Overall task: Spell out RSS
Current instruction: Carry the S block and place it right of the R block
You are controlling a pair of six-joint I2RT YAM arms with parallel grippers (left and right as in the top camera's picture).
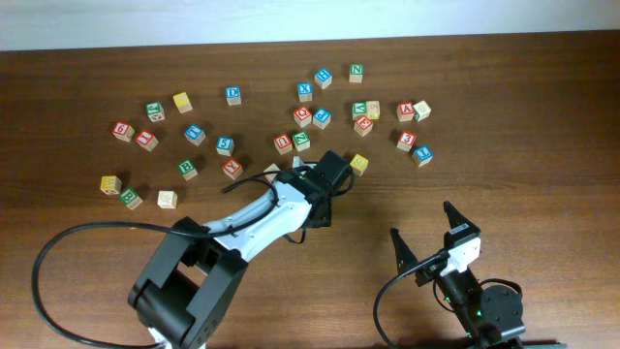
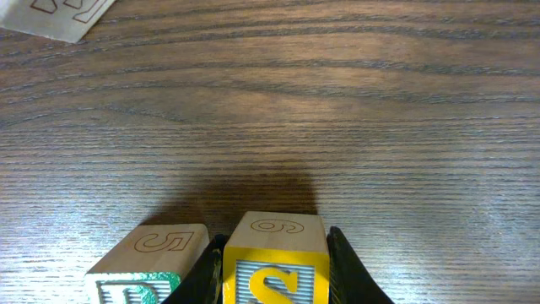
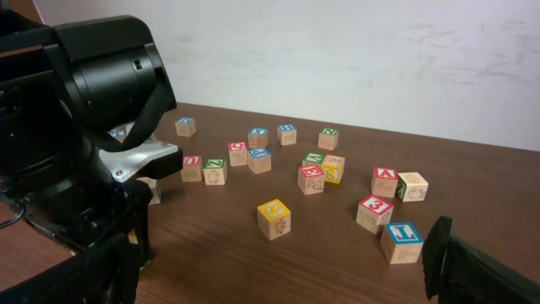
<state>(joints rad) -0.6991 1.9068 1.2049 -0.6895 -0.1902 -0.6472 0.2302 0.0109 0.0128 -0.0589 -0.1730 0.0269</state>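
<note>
My left gripper is shut on a yellow S block with a 6 on its top face. It holds the block low over the wood, right beside a green-lettered block with a 5 on top, whose letter is cut off. In the overhead view the left arm's wrist hides both blocks. My right gripper is open and empty near the table's front edge, and its view shows letter blocks scattered across the table.
Several letter blocks lie scattered across the far half of the table, among them a yellow one and a blue one. A pale wooden block lies ahead of the left gripper. The left arm fills the left of the right wrist view.
</note>
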